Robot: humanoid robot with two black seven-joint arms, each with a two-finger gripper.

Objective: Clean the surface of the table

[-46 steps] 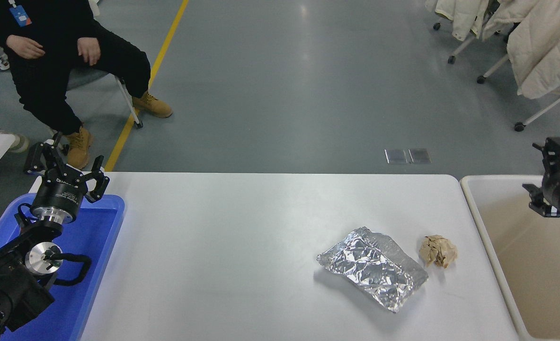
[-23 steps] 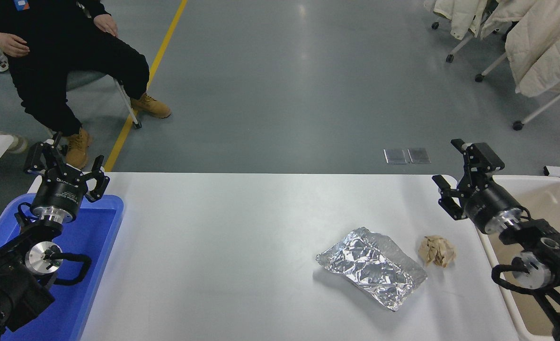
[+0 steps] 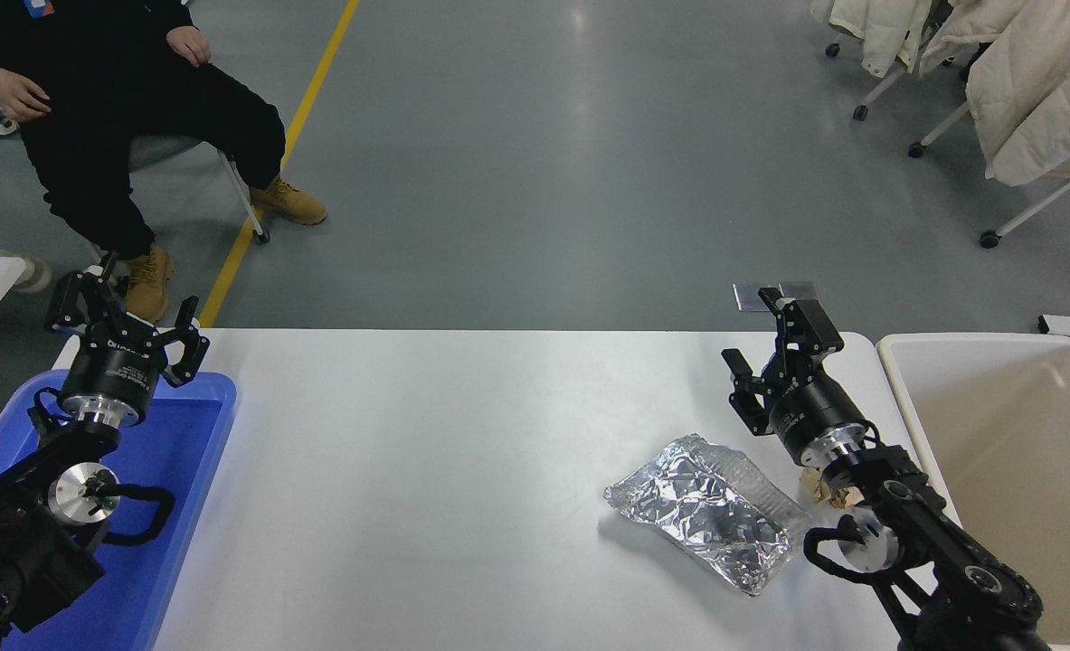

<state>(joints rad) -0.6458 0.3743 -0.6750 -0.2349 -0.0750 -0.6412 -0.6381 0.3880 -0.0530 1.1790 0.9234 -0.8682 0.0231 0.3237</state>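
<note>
Two fingers spread wide and empty, the right hand (image 3: 777, 362) hovers just beyond the foil packet (image 3: 711, 511), whose long axis slants toward the beige bin (image 3: 996, 452), a paper wad (image 3: 826, 491) beside it on the table (image 3: 426, 488), far from the parked left hand (image 3: 127, 330).

One high head view looks forward and down over the table surface (image 3: 462, 470).

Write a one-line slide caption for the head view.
Right gripper open above silver foil bag and crumpled paper on table surface.
</note>
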